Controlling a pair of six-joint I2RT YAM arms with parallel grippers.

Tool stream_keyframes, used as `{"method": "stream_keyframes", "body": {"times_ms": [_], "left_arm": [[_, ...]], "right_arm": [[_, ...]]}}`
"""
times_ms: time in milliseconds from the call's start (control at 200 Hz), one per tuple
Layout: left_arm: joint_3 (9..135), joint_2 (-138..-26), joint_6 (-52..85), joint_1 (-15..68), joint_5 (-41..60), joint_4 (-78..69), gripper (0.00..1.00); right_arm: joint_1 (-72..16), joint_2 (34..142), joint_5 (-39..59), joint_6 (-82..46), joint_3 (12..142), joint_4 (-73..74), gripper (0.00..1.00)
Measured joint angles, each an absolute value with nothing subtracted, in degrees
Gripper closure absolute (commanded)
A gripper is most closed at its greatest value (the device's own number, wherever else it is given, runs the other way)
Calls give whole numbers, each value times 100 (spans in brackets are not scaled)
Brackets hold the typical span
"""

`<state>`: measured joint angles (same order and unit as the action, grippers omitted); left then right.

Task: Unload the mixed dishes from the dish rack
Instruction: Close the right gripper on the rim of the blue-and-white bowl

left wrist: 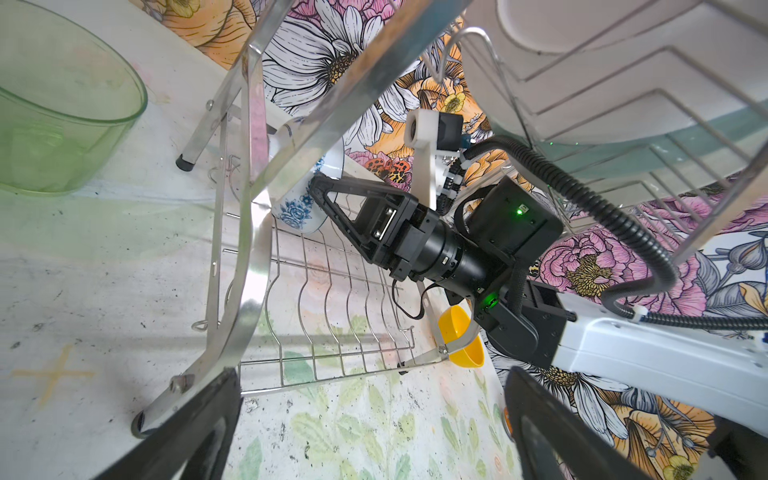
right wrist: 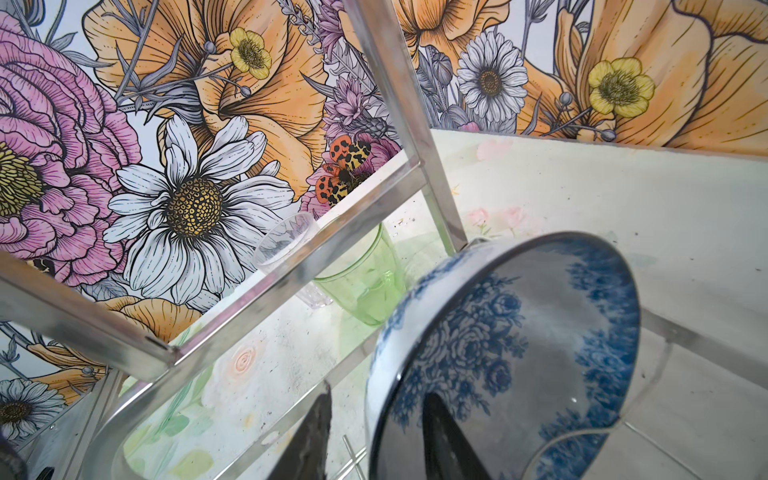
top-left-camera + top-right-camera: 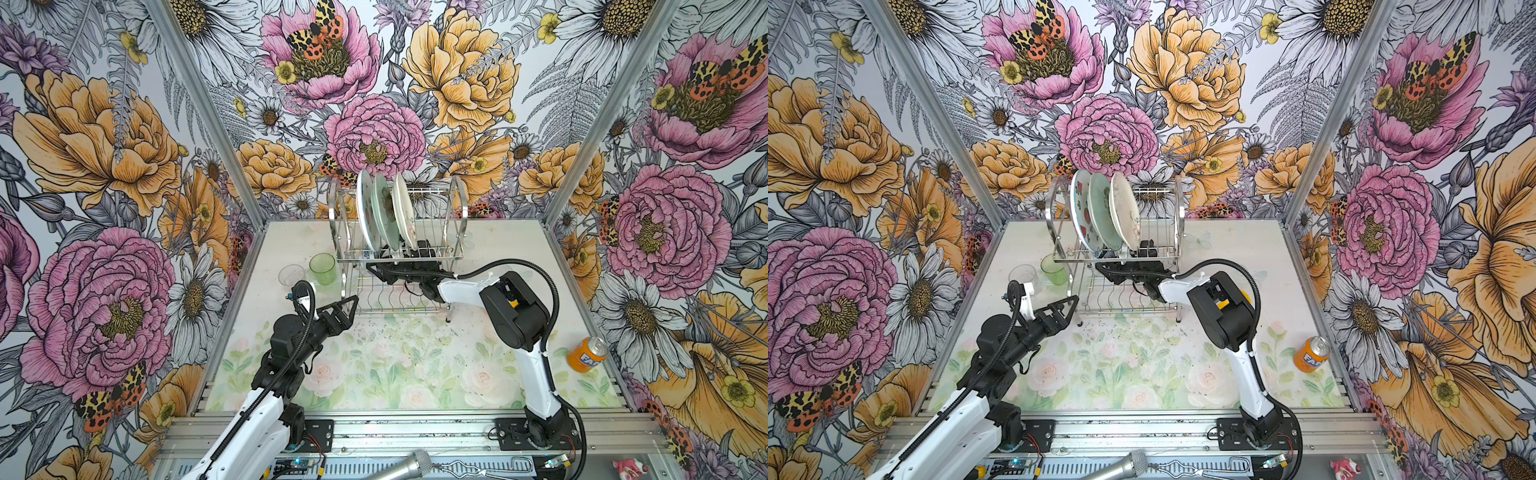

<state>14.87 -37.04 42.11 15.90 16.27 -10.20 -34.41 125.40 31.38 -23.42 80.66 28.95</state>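
The tumbler [image 3: 322,269] and glass [image 3: 291,275] stand off the rack [image 3: 459,208], 3 plates [image 3: 384,212] and the blue bowl [image 2: 519,353] remain in it, its rim loosely straddled by the right gripper [image 2: 378,392]; the left gripper [image 3: 351,307] gapes wide, empty.

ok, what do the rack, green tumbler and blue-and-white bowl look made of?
Rack: polished steel by the look, mirror-bright with reflections.
Green tumbler: clear tinted plastic or glass, see-through; can't tell which.
Blue-and-white bowl: glazed ceramic probably, glossy with printed flowers.

The shiny wire dish rack [image 3: 460,216] stands far centre, with three plates [image 3: 384,212] upright on top and a blue-and-white bowl [image 2: 519,353] tilted on the lower tier. The green tumbler [image 3: 322,268] and clear glass [image 3: 291,274] stand upright just left of it. A yellow bowl [image 1: 457,332] lies tipped at its right end.
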Motion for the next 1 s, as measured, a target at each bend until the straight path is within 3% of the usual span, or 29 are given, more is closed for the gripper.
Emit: {"method": "stream_keyframes", "body": {"times_ms": [350,716,1001], "left_arm": [[1448,-3693,4211,1590,1455,-1066,1],[1448,-3913,4211,1590,1439,-1278,1],[1468,-4093,4209,1590,1439,-1317,1]], "right_arm": [[-3441,12656,3192,-2482,8152,2934,71],[-3441,12724,3323,-2526,8158,3004,71],[-3424,12803,3461,-2615,8202,3208,87]]}}
